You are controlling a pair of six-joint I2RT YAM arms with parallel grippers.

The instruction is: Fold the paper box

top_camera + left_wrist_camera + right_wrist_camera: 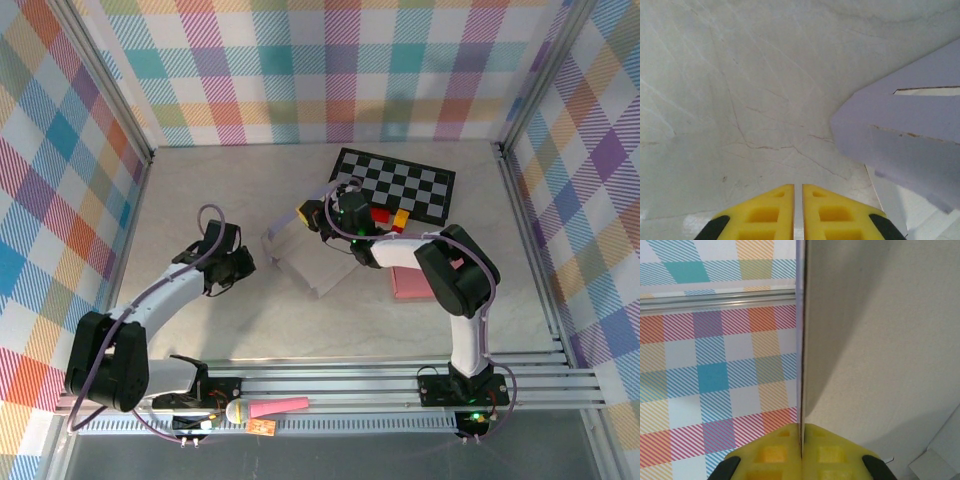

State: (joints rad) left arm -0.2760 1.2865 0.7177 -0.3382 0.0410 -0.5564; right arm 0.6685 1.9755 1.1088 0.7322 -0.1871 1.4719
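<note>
Right wrist: paper box (865,340) edgewise between the tips of right gripper (801,442)

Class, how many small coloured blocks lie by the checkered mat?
2: a red block and a yellow block, side by side at the near edge of the checkered mat. More may be hidden.

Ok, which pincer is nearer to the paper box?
Right. The right pincer is shut on one panel of the paper box; the left pincer is over bare table just off its left side, not touching it.
</note>
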